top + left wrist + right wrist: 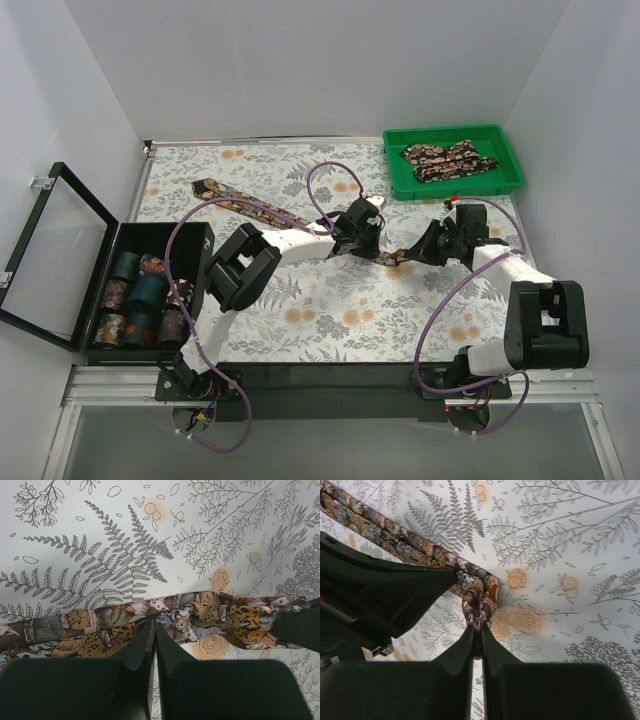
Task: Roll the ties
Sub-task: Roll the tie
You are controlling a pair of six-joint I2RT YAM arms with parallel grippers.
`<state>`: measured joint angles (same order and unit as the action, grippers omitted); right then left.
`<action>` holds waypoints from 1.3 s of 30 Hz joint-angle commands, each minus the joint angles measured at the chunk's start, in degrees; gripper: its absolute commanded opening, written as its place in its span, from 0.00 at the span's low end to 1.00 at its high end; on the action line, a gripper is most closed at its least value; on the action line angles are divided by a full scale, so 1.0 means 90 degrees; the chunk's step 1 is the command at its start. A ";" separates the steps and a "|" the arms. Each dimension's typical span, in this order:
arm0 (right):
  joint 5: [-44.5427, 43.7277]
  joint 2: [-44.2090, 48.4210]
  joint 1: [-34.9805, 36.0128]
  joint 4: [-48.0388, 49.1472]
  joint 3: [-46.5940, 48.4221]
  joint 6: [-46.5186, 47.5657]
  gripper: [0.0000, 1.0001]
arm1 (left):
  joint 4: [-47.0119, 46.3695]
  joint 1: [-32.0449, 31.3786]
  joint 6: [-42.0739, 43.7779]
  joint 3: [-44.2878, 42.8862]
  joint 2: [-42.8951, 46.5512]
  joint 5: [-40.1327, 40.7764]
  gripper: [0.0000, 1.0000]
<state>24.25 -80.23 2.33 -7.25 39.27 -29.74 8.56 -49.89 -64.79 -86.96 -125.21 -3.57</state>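
One tie, dark with orange and tan print, lies diagonally on the fern-patterned cloth from back left to the middle. My left gripper is shut, its tips pinching the tie's near edge. My right gripper is shut on the tie's end, which is folded up between its fingertips. The rest of that tie runs away to the upper left. More ties lie bundled in the green tray.
The green tray stands at the back right. An open black box at the left holds several rolled ties; its lid lies open to the left. White walls enclose the table. The left gripper's body crowds the right wrist view.
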 commanded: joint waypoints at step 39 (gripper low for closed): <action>0.1075 -0.1164 0.0786 0.2347 0.0140 -0.1071 0.34 | 0.0631 0.0113 -0.0505 -0.0036 0.0777 0.0583 0.23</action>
<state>32.38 -89.97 9.19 9.63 42.02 -37.76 13.32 -49.34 -68.53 -87.74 -123.68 -0.01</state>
